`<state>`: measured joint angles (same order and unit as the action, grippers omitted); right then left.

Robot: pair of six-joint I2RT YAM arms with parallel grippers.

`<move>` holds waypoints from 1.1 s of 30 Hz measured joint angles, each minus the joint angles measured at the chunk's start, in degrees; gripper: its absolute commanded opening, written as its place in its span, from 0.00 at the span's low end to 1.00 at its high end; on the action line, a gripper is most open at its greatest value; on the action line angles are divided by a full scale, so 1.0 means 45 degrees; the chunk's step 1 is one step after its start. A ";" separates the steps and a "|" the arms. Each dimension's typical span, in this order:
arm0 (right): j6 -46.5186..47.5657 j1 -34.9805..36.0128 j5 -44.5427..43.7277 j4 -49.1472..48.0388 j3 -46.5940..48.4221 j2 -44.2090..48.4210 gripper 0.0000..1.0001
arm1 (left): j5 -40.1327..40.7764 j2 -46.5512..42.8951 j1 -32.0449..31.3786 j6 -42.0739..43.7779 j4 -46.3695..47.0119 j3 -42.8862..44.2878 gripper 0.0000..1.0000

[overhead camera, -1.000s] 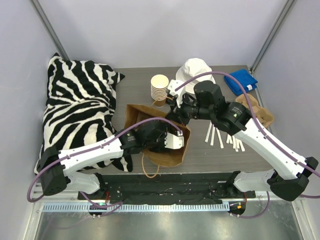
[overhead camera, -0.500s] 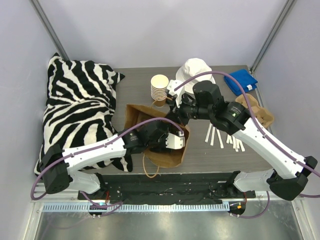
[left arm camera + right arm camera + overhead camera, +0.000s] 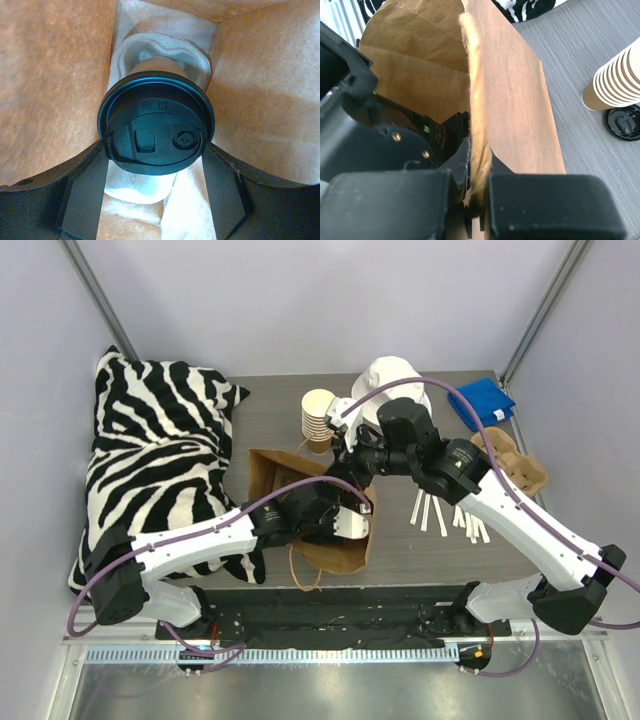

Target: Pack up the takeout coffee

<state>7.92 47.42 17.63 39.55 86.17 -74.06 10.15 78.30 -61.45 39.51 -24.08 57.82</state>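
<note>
Nearest you, your left claw [image 3: 155, 155] is hanging inside the one brown paper bag [image 3: 520, 110]. It is grasping the single takeout coffee [image 3: 156, 122] just under its black lid, likely to seat it upright in a pale moulded holder [image 3: 131, 187] at the bottom. Your right claw [image 3: 477, 195] is pinching the bag's rim, clenched, probably to hold the mouth open. Farther back, one stack of lidless cups [image 3: 319, 415] is standing on the desk [image 3: 270, 410], with one loose lid [image 3: 621, 122] lying beside it.
</note>
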 measured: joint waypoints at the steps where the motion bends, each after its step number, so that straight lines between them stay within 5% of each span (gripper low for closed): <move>1: -0.0058 0.0000 0.0000 0.0019 0.0053 -0.0068 0.01 | 0.0053 0.0092 0.0000 0.0015 0.0034 0.0000 0.00; 13: -0.0549 -0.0437 0.0374 0.0559 0.0695 -0.0821 0.01 | 0.0175 0.0787 0.0199 0.0359 0.0136 0.0214 0.00; 33: -0.0729 -0.2827 0.2739 0.2089 0.3521 -0.3594 0.01 | -0.1715 0.3541 0.1598 0.1321 -0.2822 0.3905 0.02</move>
<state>4.64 34.70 29.95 48.95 102.02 -90.24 2.44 94.24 -54.26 45.45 -36.77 75.40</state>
